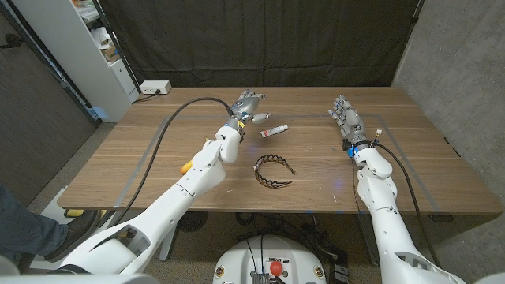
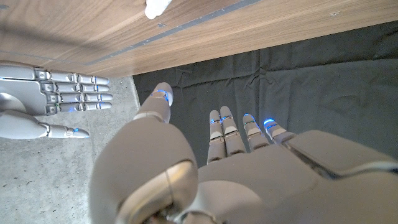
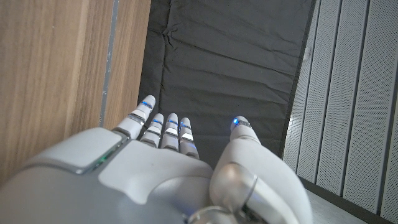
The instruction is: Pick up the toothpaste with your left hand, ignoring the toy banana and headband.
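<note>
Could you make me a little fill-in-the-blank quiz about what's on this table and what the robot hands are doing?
1. The left robot hand hovers open just beside the ____, which lies untouched on the table.
2. The black curved thing nearest the robot is a ____.
3. The right robot hand holds ____, its fingers apart.
4. A yellow toy banana peeks out from under the robot's ____ arm.

Missing words: toothpaste; headband; nothing; left

No readable text, the toothpaste (image 1: 274,131) tube's printing too small to make out
</note>
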{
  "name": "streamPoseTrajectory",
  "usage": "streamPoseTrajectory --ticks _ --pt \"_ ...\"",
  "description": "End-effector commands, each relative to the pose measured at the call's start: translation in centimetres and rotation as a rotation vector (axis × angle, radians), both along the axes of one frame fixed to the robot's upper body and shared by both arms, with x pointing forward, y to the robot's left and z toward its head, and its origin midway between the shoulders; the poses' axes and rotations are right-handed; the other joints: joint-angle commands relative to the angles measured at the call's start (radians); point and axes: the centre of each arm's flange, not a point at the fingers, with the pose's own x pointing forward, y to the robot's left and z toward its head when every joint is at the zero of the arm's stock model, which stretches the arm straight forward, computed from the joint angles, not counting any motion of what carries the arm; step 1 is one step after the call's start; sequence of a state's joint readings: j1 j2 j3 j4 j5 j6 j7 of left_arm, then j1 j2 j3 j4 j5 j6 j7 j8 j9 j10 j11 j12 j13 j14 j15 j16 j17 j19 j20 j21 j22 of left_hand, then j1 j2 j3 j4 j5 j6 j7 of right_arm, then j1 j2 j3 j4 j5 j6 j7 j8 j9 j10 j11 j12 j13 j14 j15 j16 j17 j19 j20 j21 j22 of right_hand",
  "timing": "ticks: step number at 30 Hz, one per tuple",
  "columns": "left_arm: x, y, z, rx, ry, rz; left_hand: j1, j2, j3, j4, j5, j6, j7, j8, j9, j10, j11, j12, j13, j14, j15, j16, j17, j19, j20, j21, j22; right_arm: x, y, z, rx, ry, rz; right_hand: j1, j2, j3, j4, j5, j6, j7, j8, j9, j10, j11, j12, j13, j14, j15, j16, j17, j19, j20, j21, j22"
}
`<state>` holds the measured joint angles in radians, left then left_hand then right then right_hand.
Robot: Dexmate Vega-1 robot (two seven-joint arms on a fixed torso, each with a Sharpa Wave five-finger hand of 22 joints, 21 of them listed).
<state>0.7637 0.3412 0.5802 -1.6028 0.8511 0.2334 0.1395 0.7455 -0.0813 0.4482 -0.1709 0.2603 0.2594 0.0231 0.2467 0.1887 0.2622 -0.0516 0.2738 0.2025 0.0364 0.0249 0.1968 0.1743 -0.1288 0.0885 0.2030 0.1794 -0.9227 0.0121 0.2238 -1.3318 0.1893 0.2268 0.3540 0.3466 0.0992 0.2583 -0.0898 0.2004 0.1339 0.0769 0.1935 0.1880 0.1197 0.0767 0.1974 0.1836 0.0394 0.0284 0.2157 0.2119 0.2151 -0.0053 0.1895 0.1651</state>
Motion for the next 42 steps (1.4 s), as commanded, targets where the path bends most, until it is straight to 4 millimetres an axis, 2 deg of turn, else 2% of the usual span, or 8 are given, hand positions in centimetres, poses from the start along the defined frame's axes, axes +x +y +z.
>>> streamPoseTrajectory --ticks 1,5,12,17,28,34,35,42 --pt "0.3 -0.9 -0.7 0.044 0.033 0.035 0.014 -0.004 0.001 0.008 0.007 0.011 0.0 -0.002 0.004 0.005 -0.002 0.001 0.004 0.016 0.0 0.004 0.003 -0.001 0.009 0.0 0.003 -0.4 -0.2 -0.2 0.003 -0.002 0.001 -0.006 0.004 0.004 -0.003 0.005 0.007 0.002 0.004 0.002 0.008 -0.003 -0.001 0.006 0.013 0.0 -0.001 0.001 0.004 0.004 0.001 0.005" --pt "0.4 -0.8 -0.9 0.047 0.04 0.044 0.016 -0.005 -0.001 0.009 0.007 0.015 -0.001 -0.003 0.004 0.008 -0.01 0.0 0.004 0.017 -0.001 0.004 0.003 -0.003 0.01 -0.001 0.004 -0.6 -0.3 -0.3 0.004 -0.002 0.002 -0.007 0.003 0.003 -0.003 0.005 0.008 0.002 0.004 0.002 0.009 -0.002 0.0 0.006 0.015 0.001 0.0 0.001 0.005 0.004 0.001 0.005" --pt "0.4 -0.6 -1.2 0.051 0.039 0.047 0.021 -0.006 -0.003 0.011 0.007 0.031 -0.005 0.0 0.005 0.023 -0.002 0.004 0.004 0.027 -0.003 0.006 0.003 -0.002 0.012 0.0 0.004 -0.8 -0.3 -0.4 0.001 0.001 0.001 -0.008 0.004 0.003 -0.002 0.005 0.008 0.001 0.004 0.002 0.01 -0.002 0.0 0.006 0.017 0.002 0.001 0.002 0.005 0.004 0.001 0.005" --pt "0.5 -0.6 -1.4 0.056 0.037 0.053 0.025 -0.006 -0.006 0.014 0.007 0.046 -0.01 0.002 0.005 0.043 -0.014 0.008 0.005 0.036 -0.004 0.007 0.003 0.001 0.011 0.001 0.005 -0.9 -0.2 -0.5 0.0 0.005 0.0 -0.008 0.004 0.003 -0.003 0.005 0.008 0.001 0.004 0.002 0.01 -0.002 0.0 0.006 0.018 0.002 0.0 0.002 0.005 0.004 0.001 0.005" --pt "1.4 -0.1 -1.4 0.045 0.049 0.057 0.029 -0.006 -0.011 0.017 0.006 0.067 -0.021 0.005 0.006 0.065 -0.019 0.013 0.006 0.052 -0.009 0.011 0.003 0.006 0.008 0.003 0.004 -0.8 -0.1 -0.6 0.002 0.006 0.0 -0.009 0.004 0.003 -0.003 0.005 0.008 0.001 0.004 0.002 0.011 -0.001 0.0 0.006 0.018 0.002 0.0 0.002 0.005 0.004 0.001 0.005" --pt "2.1 -0.4 -1.3 0.055 0.065 0.062 0.031 -0.005 -0.014 0.019 0.006 0.08 -0.022 0.007 0.007 0.071 -0.024 0.011 0.006 0.057 -0.01 0.01 0.003 0.007 0.009 0.003 0.005 -0.6 0.0 -0.4 0.004 0.003 0.002 -0.009 0.004 0.003 -0.004 0.005 0.009 0.0 0.004 0.002 0.012 -0.001 0.0 0.006 0.018 0.002 0.0 0.002 0.005 0.005 0.002 0.005" --pt "2.2 -0.5 -1.3 0.051 0.068 0.056 0.031 -0.005 -0.015 0.02 0.005 0.081 -0.021 0.006 0.007 0.073 -0.031 0.012 0.006 0.058 -0.011 0.01 0.003 0.007 0.009 0.003 0.005 -0.6 0.0 -0.3 0.004 0.003 0.002 -0.009 0.004 0.004 -0.004 0.005 0.009 0.001 0.004 0.002 0.012 -0.001 0.0 0.006 0.018 0.002 0.0 0.002 0.005 0.004 0.002 0.005" --pt "2.6 -1.1 -1.2 0.068 0.074 0.059 0.033 -0.004 -0.018 0.021 0.005 0.09 -0.024 0.007 0.007 0.084 -0.025 0.013 0.007 0.064 -0.013 0.011 0.003 0.008 0.009 0.002 0.005 -0.3 0.1 -0.1 0.009 -0.001 0.003 -0.009 0.004 0.004 -0.004 0.005 0.008 0.001 0.004 0.002 0.012 -0.001 0.0 0.006 0.019 0.003 0.0 0.003 0.005 0.005 0.001 0.005"
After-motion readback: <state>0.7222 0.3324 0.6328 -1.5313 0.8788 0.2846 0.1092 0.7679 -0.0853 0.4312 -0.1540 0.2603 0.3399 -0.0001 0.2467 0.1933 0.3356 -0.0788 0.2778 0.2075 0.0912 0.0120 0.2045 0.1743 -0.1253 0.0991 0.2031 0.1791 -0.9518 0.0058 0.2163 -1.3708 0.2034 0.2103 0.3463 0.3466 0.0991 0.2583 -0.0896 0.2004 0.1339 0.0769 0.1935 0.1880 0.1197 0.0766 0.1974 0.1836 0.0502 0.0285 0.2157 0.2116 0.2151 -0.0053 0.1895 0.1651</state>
